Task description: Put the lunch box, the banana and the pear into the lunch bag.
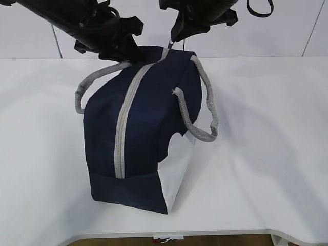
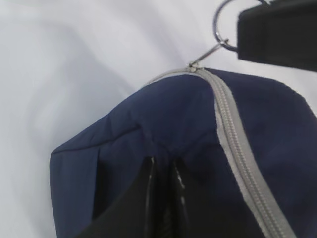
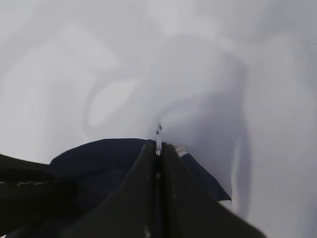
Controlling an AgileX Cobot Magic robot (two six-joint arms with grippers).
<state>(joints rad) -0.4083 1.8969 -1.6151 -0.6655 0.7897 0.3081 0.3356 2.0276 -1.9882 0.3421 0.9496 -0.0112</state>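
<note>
The navy lunch bag stands on the white table, its grey zipper closed along the top. My left gripper is shut on a fold of the bag's fabric at its far end, seen close in the left wrist view. My right gripper is shut on the zipper's ring pull at the far end; the ring's edge shows between the tips in the right wrist view. The lunch box, banana and pear are out of view.
Two grey strap handles hang off the bag, one left and one right. The white panel is on the bag's right side. The table's front edge runs just below the bag.
</note>
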